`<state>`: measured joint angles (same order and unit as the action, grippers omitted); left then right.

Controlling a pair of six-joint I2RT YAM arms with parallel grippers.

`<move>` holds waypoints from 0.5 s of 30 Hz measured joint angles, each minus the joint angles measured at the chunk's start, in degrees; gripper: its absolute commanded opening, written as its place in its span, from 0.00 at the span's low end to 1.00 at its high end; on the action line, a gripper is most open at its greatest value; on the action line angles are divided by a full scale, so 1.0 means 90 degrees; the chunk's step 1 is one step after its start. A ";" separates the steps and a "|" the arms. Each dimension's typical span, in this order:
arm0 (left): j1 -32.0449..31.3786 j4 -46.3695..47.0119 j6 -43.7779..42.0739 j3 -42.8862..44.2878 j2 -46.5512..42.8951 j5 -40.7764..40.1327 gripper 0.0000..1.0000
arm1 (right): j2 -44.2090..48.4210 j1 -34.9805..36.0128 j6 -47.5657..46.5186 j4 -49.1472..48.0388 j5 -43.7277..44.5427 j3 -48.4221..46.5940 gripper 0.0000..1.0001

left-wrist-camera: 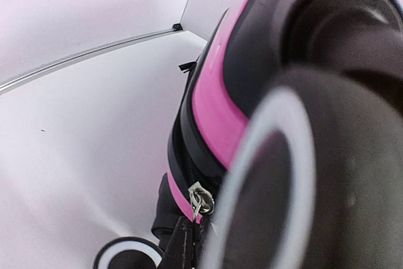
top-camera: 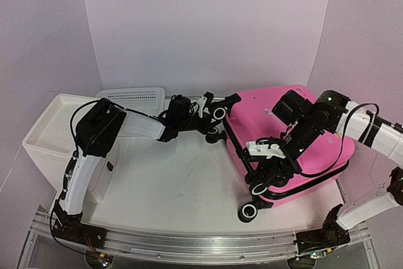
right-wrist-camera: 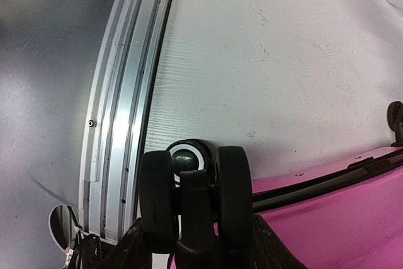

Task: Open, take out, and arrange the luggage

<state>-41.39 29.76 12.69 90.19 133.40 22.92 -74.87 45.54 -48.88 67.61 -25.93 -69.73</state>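
The luggage [top-camera: 296, 130], a glossy pink hard-shell suitcase, lies flat on the right of the table with its black wheels [top-camera: 218, 113] pointing left. My left gripper [top-camera: 211, 126] reaches to its far left corner between two wheels. In the left wrist view it [left-wrist-camera: 187, 250] is shut on the black zipper pull hanging from the metal slider [left-wrist-camera: 201, 200]. My right gripper [top-camera: 266, 171] is at the near left corner. In the right wrist view its fingers [right-wrist-camera: 272, 247] clamp a black double wheel [right-wrist-camera: 234, 187] from both sides.
A white mesh basket [top-camera: 135, 97] stands at the back. A white open-topped bin [top-camera: 44, 133] sits at the far left. The aluminium rail [top-camera: 189, 242] runs along the near table edge, close to the suitcase's front wheel [top-camera: 247, 211].
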 measured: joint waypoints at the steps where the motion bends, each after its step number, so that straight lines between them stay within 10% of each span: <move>1: 0.0024 -0.0053 -0.0058 0.0083 0.0051 0.0046 0.02 | -0.0034 -0.0005 0.0002 0.0036 -0.0022 -0.0036 0.00; 9: 0.0219 -0.0231 -0.0277 0.1365 0.0872 0.0571 0.08 | -0.0143 -0.0141 0.0061 0.0080 -0.0095 -0.0231 0.00; 15: 0.0282 -0.0869 -0.0168 0.1897 0.1073 0.0085 0.36 | -0.0355 -0.0158 0.0571 0.0109 -0.0126 -0.0522 0.00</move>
<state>-38.85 21.93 11.18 107.26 143.06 23.68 -78.06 44.12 -43.75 68.60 -27.07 -74.43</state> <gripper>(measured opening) 0.230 0.457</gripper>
